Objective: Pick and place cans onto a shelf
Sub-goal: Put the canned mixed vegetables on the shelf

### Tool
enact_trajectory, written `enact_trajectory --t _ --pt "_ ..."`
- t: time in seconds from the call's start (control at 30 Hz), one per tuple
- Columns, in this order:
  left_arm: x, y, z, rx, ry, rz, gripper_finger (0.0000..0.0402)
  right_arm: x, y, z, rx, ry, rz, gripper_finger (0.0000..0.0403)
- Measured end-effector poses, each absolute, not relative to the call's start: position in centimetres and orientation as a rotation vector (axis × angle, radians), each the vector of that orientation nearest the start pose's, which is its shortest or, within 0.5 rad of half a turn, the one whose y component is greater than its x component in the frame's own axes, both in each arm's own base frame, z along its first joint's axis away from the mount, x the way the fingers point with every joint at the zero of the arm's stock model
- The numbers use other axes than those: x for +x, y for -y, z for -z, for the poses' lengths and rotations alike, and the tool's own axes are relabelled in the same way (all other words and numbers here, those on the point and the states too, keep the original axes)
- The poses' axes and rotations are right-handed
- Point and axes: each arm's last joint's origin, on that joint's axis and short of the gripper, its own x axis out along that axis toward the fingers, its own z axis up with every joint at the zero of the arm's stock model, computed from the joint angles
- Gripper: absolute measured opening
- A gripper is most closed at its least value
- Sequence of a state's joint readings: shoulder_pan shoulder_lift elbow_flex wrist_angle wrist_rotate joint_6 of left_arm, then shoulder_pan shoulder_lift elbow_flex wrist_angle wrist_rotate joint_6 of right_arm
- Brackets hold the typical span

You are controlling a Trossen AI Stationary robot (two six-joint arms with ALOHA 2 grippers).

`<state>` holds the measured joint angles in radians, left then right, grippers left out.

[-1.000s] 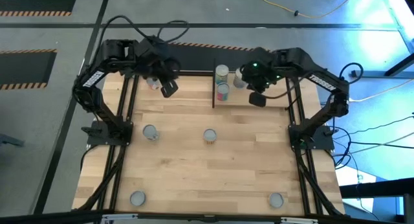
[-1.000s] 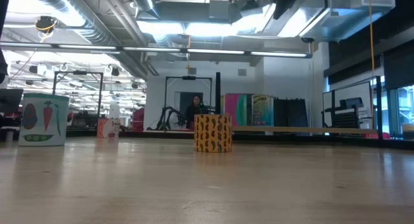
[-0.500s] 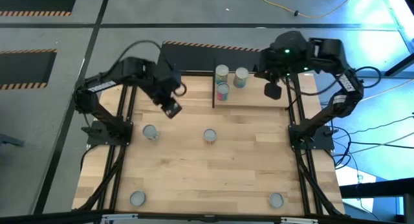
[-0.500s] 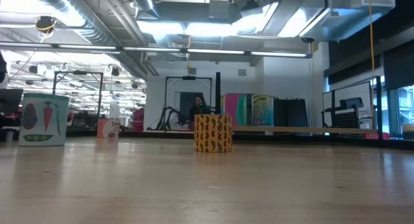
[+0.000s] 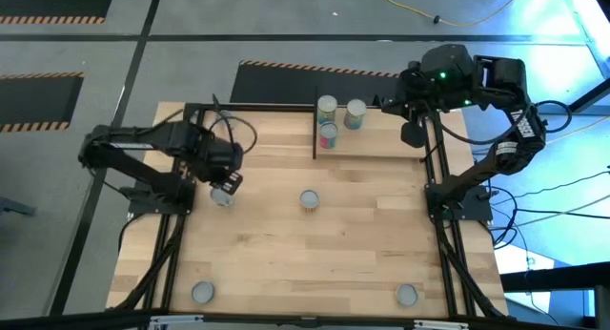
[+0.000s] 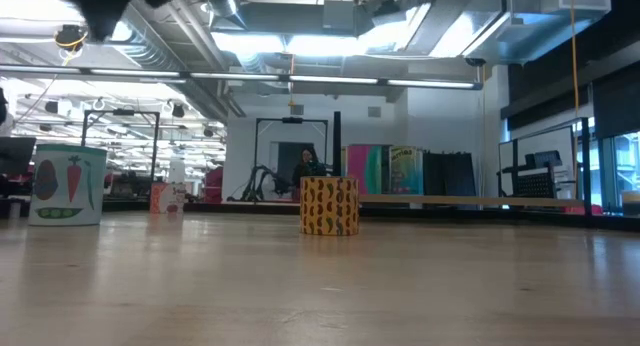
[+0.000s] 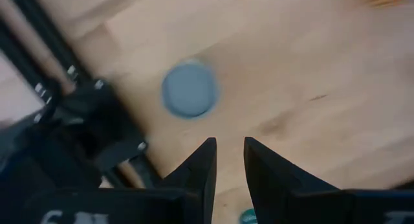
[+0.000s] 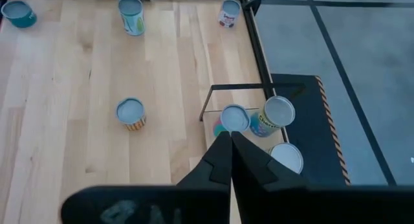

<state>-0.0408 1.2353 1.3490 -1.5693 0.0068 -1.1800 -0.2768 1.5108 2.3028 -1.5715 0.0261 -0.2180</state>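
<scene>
Three cans (image 5: pixel 327 106) (image 5: pixel 355 113) (image 5: pixel 329 134) stand on the shelf (image 5: pixel 381 144), a light board at the table's far side with a thin black panel (image 5: pixel 315 130). More cans stand on the tabletop: at the left (image 5: pixel 221 195), in the middle (image 5: pixel 309 199), near left (image 5: pixel 202 292) and near right (image 5: pixel 407 294). My left gripper (image 5: pixel 229 184) points down, open, well above the left can (image 7: pixel 189 89), with nothing between its fingers (image 7: pixel 229 149). Raised at the far right beside the shelf, my right gripper (image 5: pixel 413 133) is shut and empty (image 8: pixel 229 153).
Black frame rails run along the table's left (image 5: pixel 176 225) and right (image 5: pixel 440 225) sides, with an arm base on each. In the low view, a carrot-labelled can (image 6: pixel 65 184) and a yellow can (image 6: pixel 329 205) stand on the wood. Bare tabletop lies between the cans.
My left gripper has swung from the far edge near the shelf toward the near left and come down over the left can, rolling as it went; it stays open. My right gripper has drawn back from the shelf's cans toward the far right and risen, still shut.
</scene>
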Motion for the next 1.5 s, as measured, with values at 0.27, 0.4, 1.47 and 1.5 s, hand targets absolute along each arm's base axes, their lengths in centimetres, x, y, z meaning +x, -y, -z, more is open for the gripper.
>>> enact_trajectory --t 0.27,0.4,1.47,1.5 --pt "17.9 2.5 -28.5 -0.767 -1.477 -0.739 0.0071 19.4 5.6 -51.6 -0.105 -0.803 0.203 0.0006" --pt "18.6 3.0 -26.2 -0.752 -1.45 -0.665 0.0071 19.4 5.6 -51.6 -0.105 -0.802 0.203 0.0006" --pt "18.2 3.2 -21.3 -0.641 -1.458 -0.618 0.0071 19.4 5.6 -51.6 -0.108 -0.804 0.213 0.0006" --pt "18.1 3.2 -21.3 -0.635 -1.457 -0.624 0.0071 19.4 5.6 -51.6 -0.108 -0.804 0.213 0.0006"
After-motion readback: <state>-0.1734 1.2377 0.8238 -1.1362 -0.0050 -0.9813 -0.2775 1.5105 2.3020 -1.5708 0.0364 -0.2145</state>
